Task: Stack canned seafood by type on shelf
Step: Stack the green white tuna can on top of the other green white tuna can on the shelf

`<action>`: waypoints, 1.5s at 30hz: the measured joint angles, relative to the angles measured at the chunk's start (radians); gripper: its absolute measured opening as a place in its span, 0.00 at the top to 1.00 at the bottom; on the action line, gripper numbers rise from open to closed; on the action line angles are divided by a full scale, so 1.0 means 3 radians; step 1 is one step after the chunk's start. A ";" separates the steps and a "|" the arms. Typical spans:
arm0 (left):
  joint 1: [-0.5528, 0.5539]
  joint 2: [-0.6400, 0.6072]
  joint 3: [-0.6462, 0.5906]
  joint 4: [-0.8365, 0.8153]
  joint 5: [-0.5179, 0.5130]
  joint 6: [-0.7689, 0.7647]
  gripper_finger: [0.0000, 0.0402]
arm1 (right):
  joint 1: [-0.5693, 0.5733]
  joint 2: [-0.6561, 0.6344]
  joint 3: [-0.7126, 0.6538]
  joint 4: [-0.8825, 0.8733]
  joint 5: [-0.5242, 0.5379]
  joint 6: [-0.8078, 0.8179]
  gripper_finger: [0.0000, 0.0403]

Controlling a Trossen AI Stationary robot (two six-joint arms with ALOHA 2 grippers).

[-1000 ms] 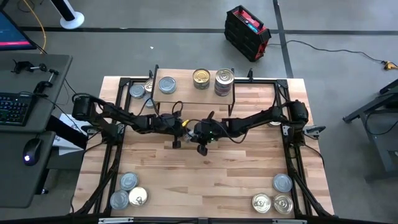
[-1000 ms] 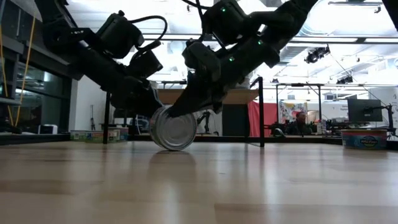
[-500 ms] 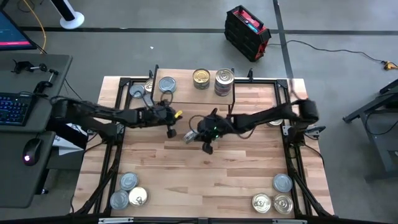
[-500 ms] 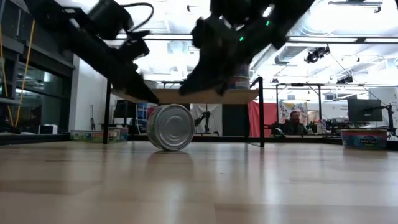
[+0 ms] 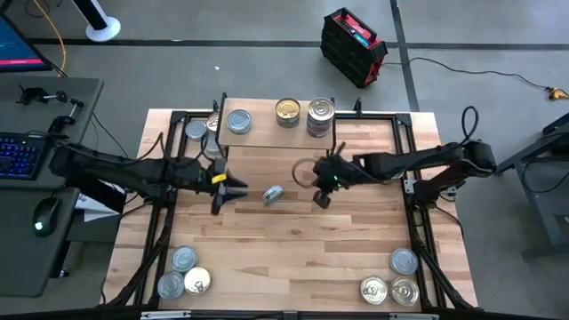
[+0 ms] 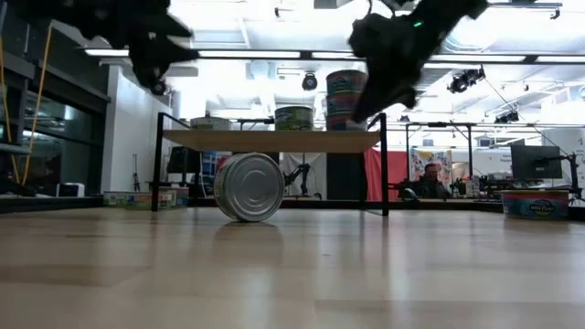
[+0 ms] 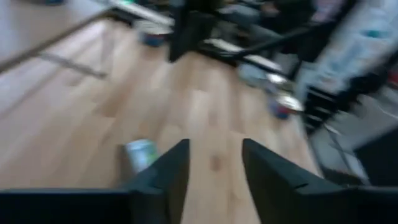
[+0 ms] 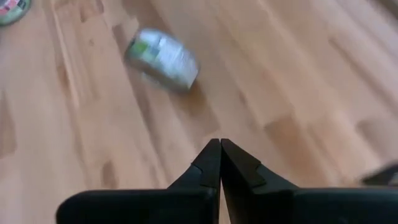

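A tin (image 5: 273,195) is seen on its edge on the table (image 5: 293,249), between the two grippers and touched by neither. The left gripper (image 5: 220,188) is held with fingers (image 7: 171,171) parted and empty; the right gripper (image 5: 321,190) is pressed shut on nothing. The shelf (image 5: 276,133) carries more than four tins, some stacked. Other tins are grouped at both near corners; their labels cannot be read, and the left wrist view is smeared
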 joint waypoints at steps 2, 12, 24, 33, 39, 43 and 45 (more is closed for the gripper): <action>-0.0136 0.0028 0.0001 0.0058 0.0025 0.0113 0.57 | 0.0122 -0.0063 -0.0054 -0.0088 0.0081 0.0173 1.00; -0.0230 0.1098 0.0750 -0.0514 -0.0867 0.0377 0.38 | 0.0431 -0.0119 -0.0090 -0.0903 0.0421 0.0384 1.00; -0.0231 0.2287 0.1385 -0.0626 -0.1342 -0.0644 0.38 | 0.0239 -0.0119 -0.0206 -0.1275 0.0059 -0.0212 1.00; -0.0194 0.2618 0.1527 -0.1022 -0.1539 -0.0718 0.38 | 0.0248 -0.0121 -0.0455 -0.1000 -0.0208 -0.0321 1.00; -0.0079 0.2670 0.1527 -0.1064 -0.1360 -0.0713 0.38 | 0.0297 -0.0121 -0.0473 -0.0823 -0.0245 -0.0236 1.00; -0.0012 0.2758 0.1527 -0.1088 -0.1124 -0.0693 0.38 | 0.0291 -0.0121 -0.0473 -0.0715 -0.0259 -0.0134 1.00; 0.0018 0.2812 0.1525 -0.1071 -0.1054 -0.0689 0.38 | 0.0290 -0.0121 -0.0473 -0.0670 -0.0259 -0.0090 1.00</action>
